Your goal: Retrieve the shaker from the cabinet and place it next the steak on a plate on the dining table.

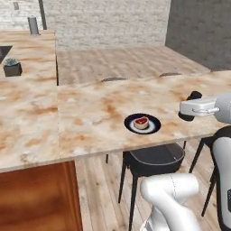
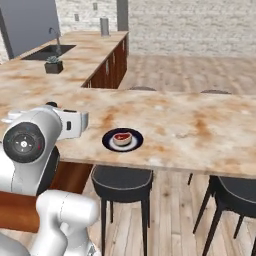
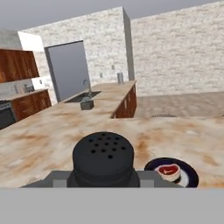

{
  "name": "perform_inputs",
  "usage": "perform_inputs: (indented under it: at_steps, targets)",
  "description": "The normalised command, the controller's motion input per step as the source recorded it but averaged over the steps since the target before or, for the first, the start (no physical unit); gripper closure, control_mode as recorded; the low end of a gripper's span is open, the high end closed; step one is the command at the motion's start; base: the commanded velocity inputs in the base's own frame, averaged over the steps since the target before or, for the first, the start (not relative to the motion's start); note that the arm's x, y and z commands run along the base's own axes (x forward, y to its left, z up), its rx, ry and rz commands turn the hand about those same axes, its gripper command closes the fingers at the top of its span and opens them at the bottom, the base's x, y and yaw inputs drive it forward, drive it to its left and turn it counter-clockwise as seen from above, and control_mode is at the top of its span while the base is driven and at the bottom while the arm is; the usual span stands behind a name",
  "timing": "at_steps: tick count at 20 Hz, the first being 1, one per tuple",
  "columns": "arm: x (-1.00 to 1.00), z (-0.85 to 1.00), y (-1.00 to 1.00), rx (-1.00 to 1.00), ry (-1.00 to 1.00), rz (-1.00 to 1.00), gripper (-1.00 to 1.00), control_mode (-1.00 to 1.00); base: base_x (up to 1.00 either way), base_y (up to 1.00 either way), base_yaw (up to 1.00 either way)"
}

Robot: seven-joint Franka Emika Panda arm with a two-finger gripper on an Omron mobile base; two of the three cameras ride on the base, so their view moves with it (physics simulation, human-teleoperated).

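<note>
Gripper (image 3: 103, 177) first: in our hand view its jaws are pinched on the shaker (image 3: 103, 157), whose perforated black cap sits right in front of the lens, so we are carrying it above the dining table (image 1: 90, 113). From the left base view the hand hangs over the table's near edge to the right of the plate (image 1: 142, 123), with the shaker's dark body (image 1: 191, 108) poking out beyond the white hand. We judge the step in hand to be the carry toward the plate, with the set-down yet to come. To do it well, we should bring the shaker across toward the plate while keeping it upright, then lower it until its base meets a bare stretch of the blue rim or white centre, just beside the steak (image 1: 141, 121) and not on top of it. The steak lies near the plate's middle, so room on either side is slim; we should come down slowly and let go only once the shaker rests flat, or it may tip. Dark stools (image 1: 151, 159) stand below the table edge, well clear of our path. Farther back we see the counter with a sink (image 2: 47, 52), a small potted plant (image 2: 53, 65) and a grey canister (image 2: 104, 26), none of which concern us.
</note>
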Motion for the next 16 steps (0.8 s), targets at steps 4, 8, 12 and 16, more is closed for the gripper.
perform_inputs:
  at_steps: [4,8,12,16]
  targets:
    - [0.00,0.00,0.00,0.00,0.00,0.00,1.00,1.00,0.86,-0.76,0.50]
    - [0.00,0.00,0.00,0.00,0.00,0.00,1.00,1.00,0.57,-0.74,0.29]
    - [0.00,0.00,0.00,0.00,0.00,0.00,1.00,1.00,0.36,-0.60,0.00]
    - [0.00,0.00,0.00,0.00,0.00,0.00,1.00,1.00,0.59,-0.60,0.28]
